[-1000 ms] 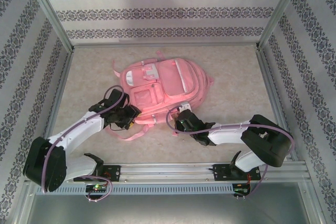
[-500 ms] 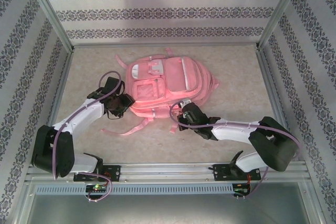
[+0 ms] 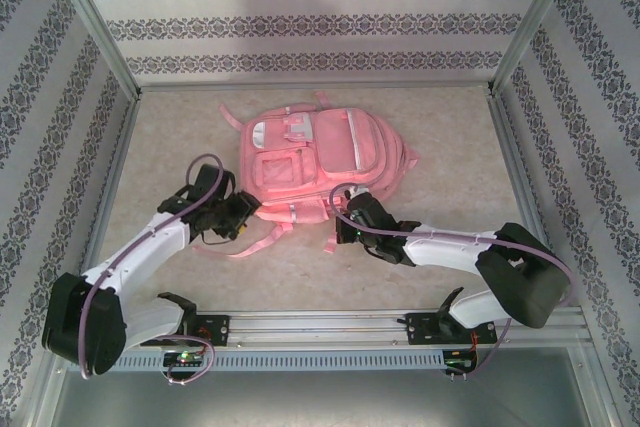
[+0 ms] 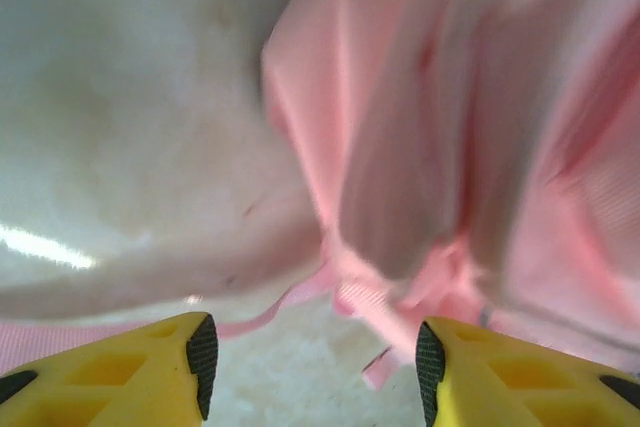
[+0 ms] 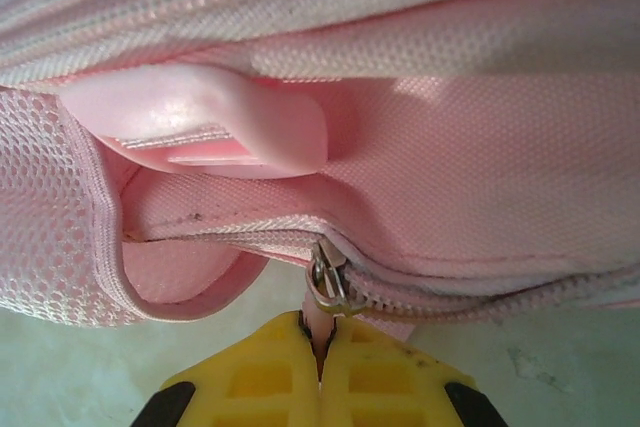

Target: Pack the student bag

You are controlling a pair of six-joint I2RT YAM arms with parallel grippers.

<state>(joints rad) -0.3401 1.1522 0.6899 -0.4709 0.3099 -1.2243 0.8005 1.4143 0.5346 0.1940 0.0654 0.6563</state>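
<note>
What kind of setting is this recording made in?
Probably a staged robot test booth, not a real room: patterned wallpaper panels in a metal frame enclose a beige tabletop, two robot arms sit on a rail at its near edge, and a pink student bag lies on it.

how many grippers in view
2. The left gripper is open at the near-left corner of the student bag; the right gripper is shut on a zip pull at its near edge.

Striped floral walls [image 3: 300, 22] around mottled beige tabletop [image 3: 460, 127]
</note>
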